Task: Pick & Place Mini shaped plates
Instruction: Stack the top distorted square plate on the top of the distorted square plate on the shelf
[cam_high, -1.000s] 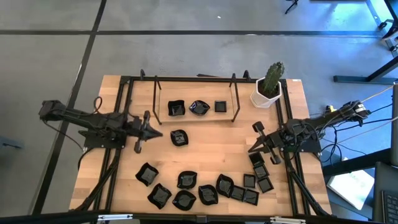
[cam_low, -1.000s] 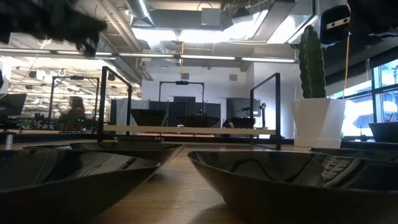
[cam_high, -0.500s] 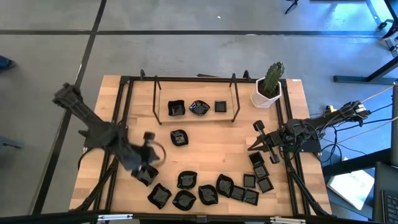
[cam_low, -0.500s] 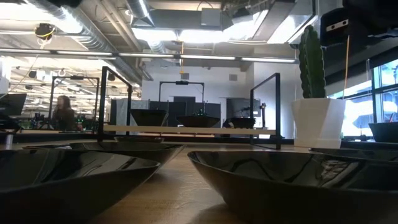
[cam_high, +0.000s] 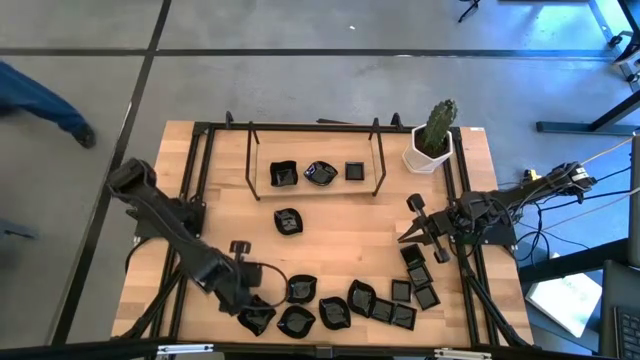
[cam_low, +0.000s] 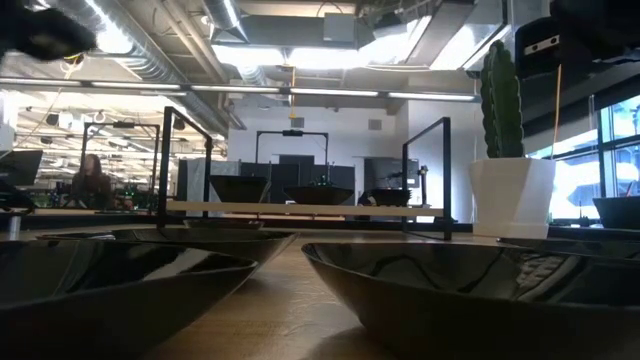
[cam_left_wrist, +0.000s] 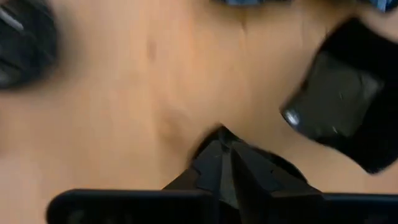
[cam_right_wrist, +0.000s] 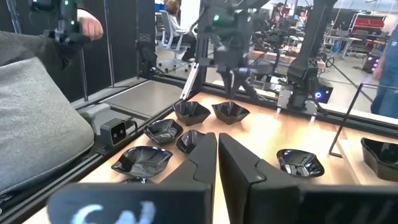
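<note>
**Black dishes, pale wood**

The plates (cam_high: 350, 300) are all glossy black, showing up sharply on the light honey-coloured table (cam_high: 340, 240). At the far right corner a green cactus (cam_high: 438, 124) stands in a white pot (cam_high: 426, 155). Both arms (cam_high: 170, 225) are dark, nearly black. The floor (cam_high: 330, 85) is grey.

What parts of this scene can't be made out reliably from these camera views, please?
- Left gripper: in the high view it sits among the mini shaped plates, and the left wrist view is blurred, so contact with a plate is unclear.
- Shelf: in the low view the near plates fill the foreground, leaving its dishes tiny silhouettes.
- Person: cut off by the high view's left edge.
- Right gripper: the high view does not show whether it touches a plate.
</note>
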